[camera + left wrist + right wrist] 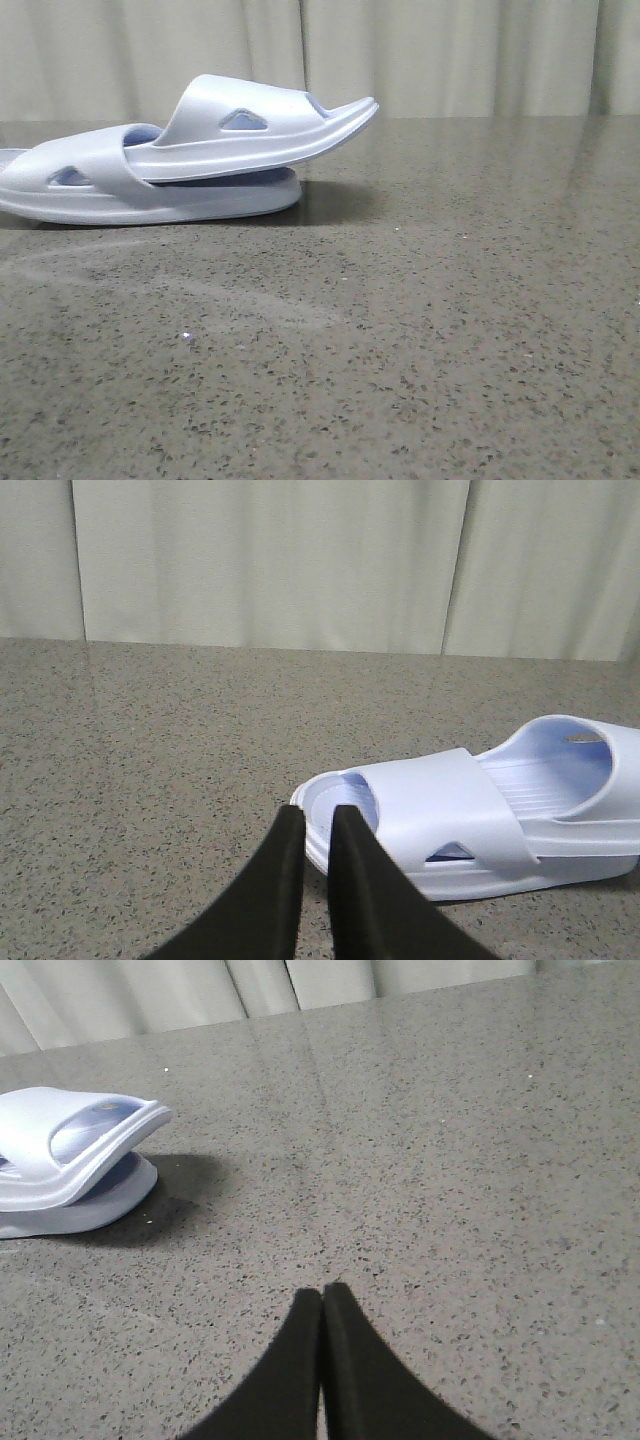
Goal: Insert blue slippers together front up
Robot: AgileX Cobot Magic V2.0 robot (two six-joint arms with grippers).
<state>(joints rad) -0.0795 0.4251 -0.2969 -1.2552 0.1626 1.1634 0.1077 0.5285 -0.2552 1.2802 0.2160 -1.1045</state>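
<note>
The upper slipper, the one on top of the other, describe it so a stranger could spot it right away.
Look at the speckled grey table, at its far left near the curtain. Two pale blue-white slides lie stacked there. The upper slipper is tucked under the strap of the lower slipper, and its free end tilts up to the right, off the table.

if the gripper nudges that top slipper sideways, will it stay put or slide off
The top slipper would probably shift easily: it looks like light foam and is tilted, toe overhanging the lower slipper. It seems stiff enough to keep its shape. Tucked under the lower strap, it may drag that one too.
</note>
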